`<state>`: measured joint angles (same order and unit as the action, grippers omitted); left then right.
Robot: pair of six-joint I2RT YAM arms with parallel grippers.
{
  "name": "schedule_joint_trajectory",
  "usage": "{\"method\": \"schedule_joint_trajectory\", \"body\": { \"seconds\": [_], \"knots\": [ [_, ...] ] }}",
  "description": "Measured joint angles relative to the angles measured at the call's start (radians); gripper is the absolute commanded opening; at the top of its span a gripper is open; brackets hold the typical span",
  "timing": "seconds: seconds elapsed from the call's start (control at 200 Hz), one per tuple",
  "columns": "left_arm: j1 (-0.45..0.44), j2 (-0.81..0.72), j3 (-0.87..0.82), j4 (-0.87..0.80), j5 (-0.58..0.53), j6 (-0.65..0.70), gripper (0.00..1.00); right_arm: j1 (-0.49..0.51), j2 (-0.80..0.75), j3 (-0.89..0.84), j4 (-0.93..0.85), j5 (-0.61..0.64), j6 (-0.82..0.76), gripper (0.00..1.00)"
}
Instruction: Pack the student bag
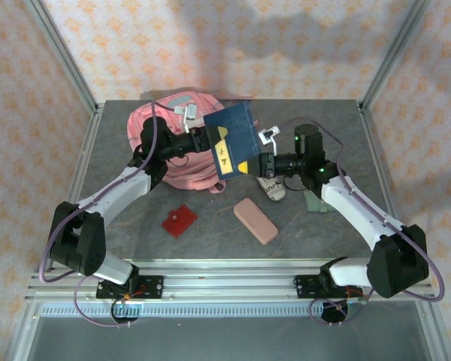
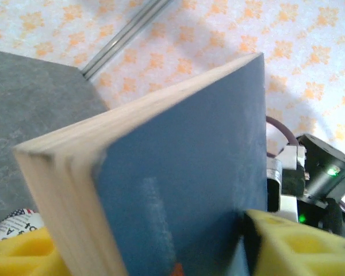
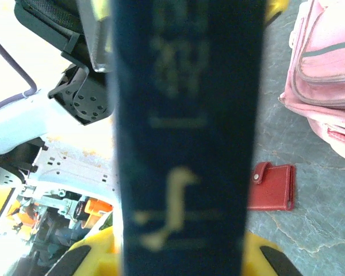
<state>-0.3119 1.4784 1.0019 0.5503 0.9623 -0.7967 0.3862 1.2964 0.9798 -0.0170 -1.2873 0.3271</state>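
Right pincer (image 1: pixel 249 166) is pinching the spine of the thick dark-blue book (image 1: pixel 234 134), held up above the grey tabletop (image 1: pixel 323 226). My left pincer (image 1: pixel 214 143) straddles its opposite edge, but I cannot tell whether it's gripping. The large pink fabric student bag (image 1: pixel 154 120) lies far left, beneath and behind the book.

White arms (image 1: pixel 120 188), black joints (image 1: pixel 83 241); purple cables (image 1: pixel 152 134); yellow fingers (image 2: pixel 299 244).

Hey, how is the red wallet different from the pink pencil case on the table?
The red wallet is squarish with a snap tab, while the pink pencil case is a longer bar with rounded corners. The wallet is deep red and the pencil case pale pink. The wallet lies towards the left arm's side, with the pencil case to its right. Both lie flat on the grey table, apart from each other.
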Motion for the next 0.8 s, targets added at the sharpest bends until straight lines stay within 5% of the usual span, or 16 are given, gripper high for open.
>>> {"method": "schedule_joint_trajectory", "body": {
  "seconds": [0.095, 0.24, 0.46, 0.601, 0.801],
  "knots": [
    [0.009, 0.000, -0.020, 0.048, 0.038, -0.039, 0.00, -0.002, 0.000, 0.000, -0.023, 0.001, -0.009, 0.06],
    [0.019, -0.017, -0.050, 0.104, 0.062, -0.072, 0.00, -0.003, 0.004, 0.000, -0.026, 0.008, -0.013, 0.36],
    [0.027, -0.019, -0.166, 0.237, -0.068, -0.222, 0.00, -0.003, -0.023, -0.077, 0.220, 0.097, 0.172, 0.64],
    [0.027, -0.019, -0.243, 0.370, -0.176, -0.338, 0.00, 0.018, -0.081, -0.230, 0.494, 0.185, 0.353, 0.65],
    [-0.004, -0.019, -0.304, 0.515, -0.296, -0.452, 0.00, 0.102, -0.080, -0.274, 0.666, 0.344, 0.471, 0.60]
  ]
}}
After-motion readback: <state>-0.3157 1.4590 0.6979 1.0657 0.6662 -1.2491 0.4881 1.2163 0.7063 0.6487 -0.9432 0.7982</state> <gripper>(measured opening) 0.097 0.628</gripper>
